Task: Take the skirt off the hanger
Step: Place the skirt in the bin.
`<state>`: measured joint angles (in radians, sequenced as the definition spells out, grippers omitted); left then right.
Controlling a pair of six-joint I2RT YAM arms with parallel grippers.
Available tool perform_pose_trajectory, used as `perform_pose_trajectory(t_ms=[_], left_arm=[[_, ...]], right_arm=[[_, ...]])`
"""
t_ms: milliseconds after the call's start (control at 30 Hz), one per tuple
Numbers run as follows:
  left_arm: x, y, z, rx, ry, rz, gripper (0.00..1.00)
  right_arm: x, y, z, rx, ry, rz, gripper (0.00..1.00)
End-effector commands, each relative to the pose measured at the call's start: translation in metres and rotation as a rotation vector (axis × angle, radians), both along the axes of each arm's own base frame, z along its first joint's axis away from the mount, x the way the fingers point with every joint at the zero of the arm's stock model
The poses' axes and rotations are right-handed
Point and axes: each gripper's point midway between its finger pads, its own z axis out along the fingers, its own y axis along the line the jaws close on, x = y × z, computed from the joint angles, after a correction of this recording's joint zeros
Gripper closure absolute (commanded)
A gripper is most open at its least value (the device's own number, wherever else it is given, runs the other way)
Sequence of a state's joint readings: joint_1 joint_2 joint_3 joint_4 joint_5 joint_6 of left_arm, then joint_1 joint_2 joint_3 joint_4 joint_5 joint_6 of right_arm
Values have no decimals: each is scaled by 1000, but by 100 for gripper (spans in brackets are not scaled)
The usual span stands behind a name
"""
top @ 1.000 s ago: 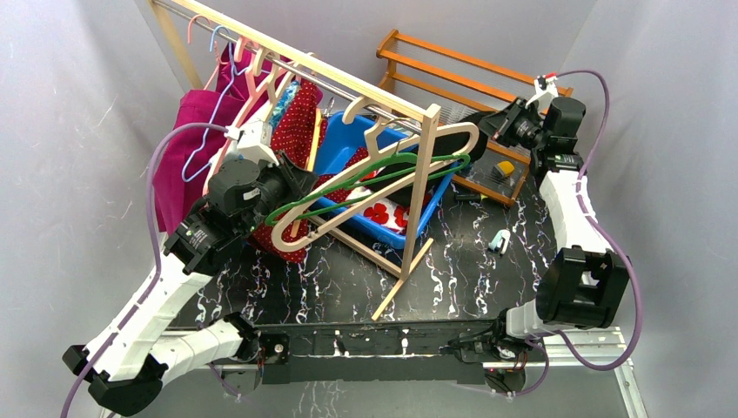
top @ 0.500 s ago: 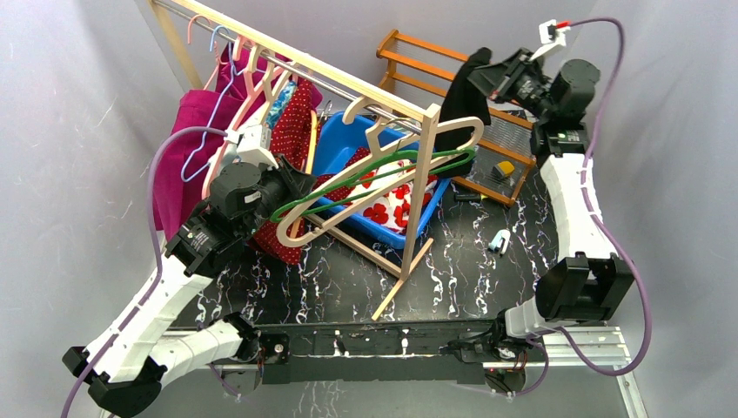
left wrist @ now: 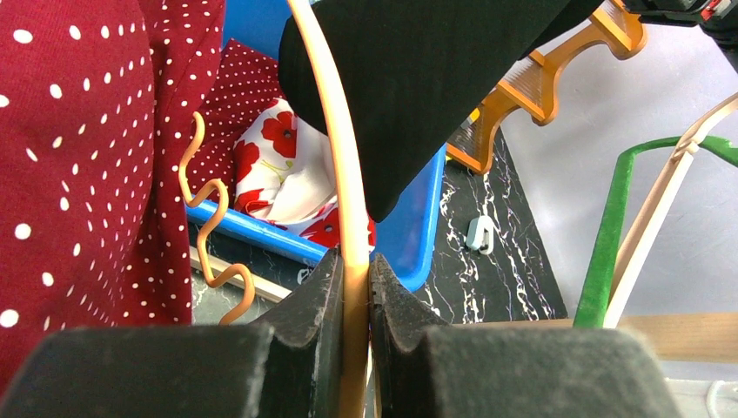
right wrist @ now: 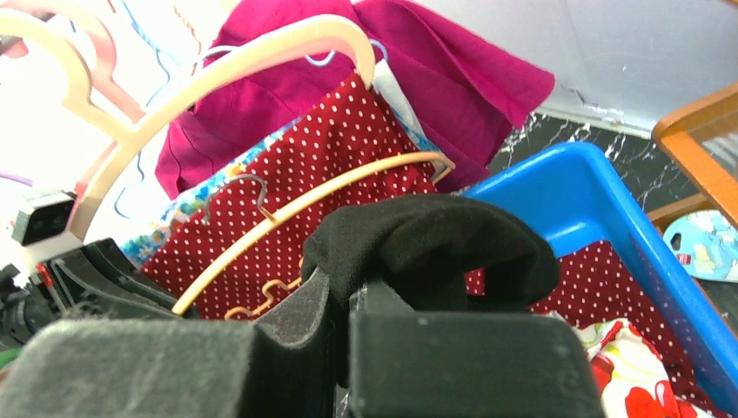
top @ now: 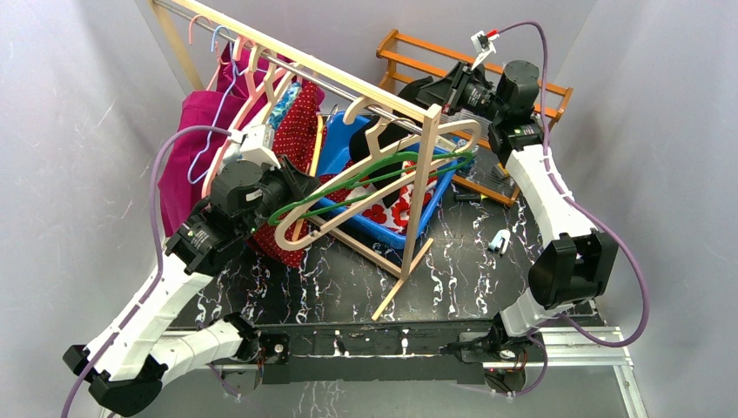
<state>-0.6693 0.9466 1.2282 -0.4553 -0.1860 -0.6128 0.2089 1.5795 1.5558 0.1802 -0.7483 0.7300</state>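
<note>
The black skirt [right wrist: 426, 239] is pinched in my right gripper [right wrist: 344, 300], which is shut on a fold of it. In the top view the right gripper [top: 438, 90] is behind the clothes rail, near its right end post, and the skirt [top: 393, 137] trails down behind the pale wooden hanger [top: 370, 190], over the blue bin. My left gripper [left wrist: 352, 272] is shut on the hanger's thin tan bar [left wrist: 338, 131], at its lower left end [top: 291, 187]. In the left wrist view the skirt [left wrist: 435, 78] lies against the right side of the bar. I cannot tell whether it still wraps the hanger.
A blue bin [top: 346, 144] with red dotted and floral clothes sits under the hanger. A wooden rail stand [top: 418, 187] carries several hangers, a green hanger [top: 383, 170], a magenta garment [top: 187, 148] and a red dotted one [top: 296, 126]. An orange wooden rack [top: 535, 87] stands at the back right.
My right gripper has swung up and to the left with the black skirt, from the hanger's right end to behind the rail. The left gripper and hanger have barely moved.
</note>
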Motion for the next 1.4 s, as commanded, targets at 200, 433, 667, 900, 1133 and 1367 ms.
perform_pose_trajectory(t_ms=[200, 433, 667, 900, 1133, 1367], left_arm=[[-7, 6, 26, -70, -44, 8, 100], [-4, -4, 20, -100, -27, -11, 100], [0, -10, 21, -114, -23, -16, 100], [1, -11, 23, -141, -14, -7, 100], [-5, -11, 34, -192, -5, -10, 100], [-19, -14, 54, -255, -17, -60, 100]], right_arm=[[-5, 11, -104, -64, 180, 46, 100], [-6, 12, -134, -114, 237, 76, 91], [-7, 7, -141, -193, 238, 68, 58], [-17, 22, -191, -228, 375, 146, 56], [-26, 30, -258, -330, 460, 111, 54], [-14, 2, -226, -349, 400, 41, 35]])
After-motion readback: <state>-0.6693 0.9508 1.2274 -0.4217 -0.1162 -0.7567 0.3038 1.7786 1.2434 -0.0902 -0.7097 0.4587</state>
